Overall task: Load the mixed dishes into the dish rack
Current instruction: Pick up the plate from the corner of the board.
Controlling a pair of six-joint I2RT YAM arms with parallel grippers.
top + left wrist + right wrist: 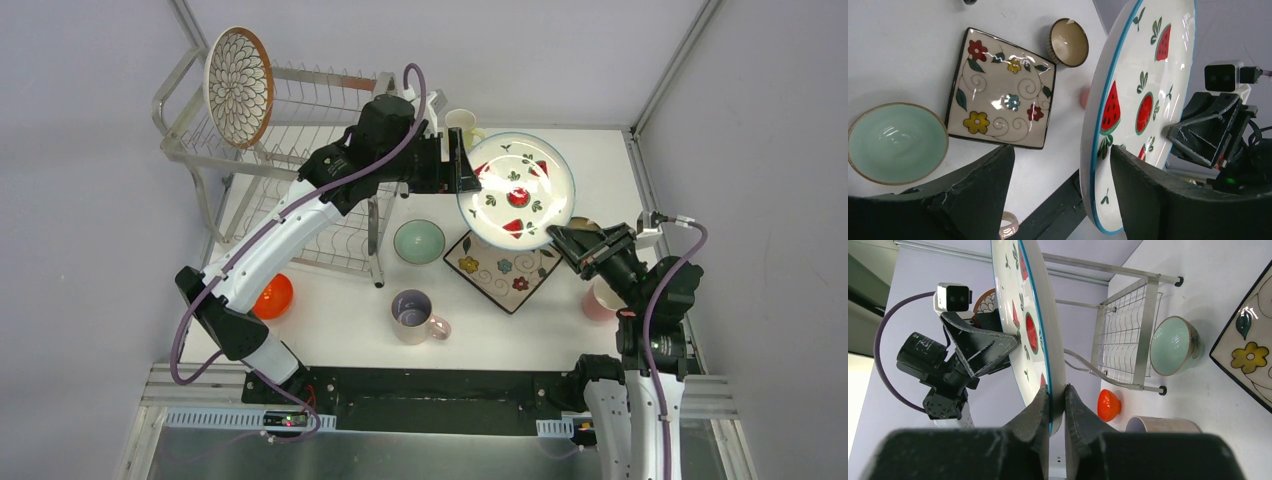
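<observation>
- The right pincer point(1057, 392) was clamped on the rim of the red-fruit plate point(517, 190), held tilted above the surface point(345, 325).
- The left pincer point(1062, 152) stood apart, straddling the opposite rim.
- Best to close the left fully before the right let go, then carry the plate to the dish rack point(300, 100).

Left pincer point(1060, 155) wide open astride red-fruit plate point(1133, 100) rim; flowered square plate point(1003, 90), mint bowl point(895, 142) beyond.

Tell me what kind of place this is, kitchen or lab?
Probably a robotics lab bench staged as a kitchen: left arm and right arm bolted at a white table, plain grey panels around it, a dish rack and loose dishes.
</observation>
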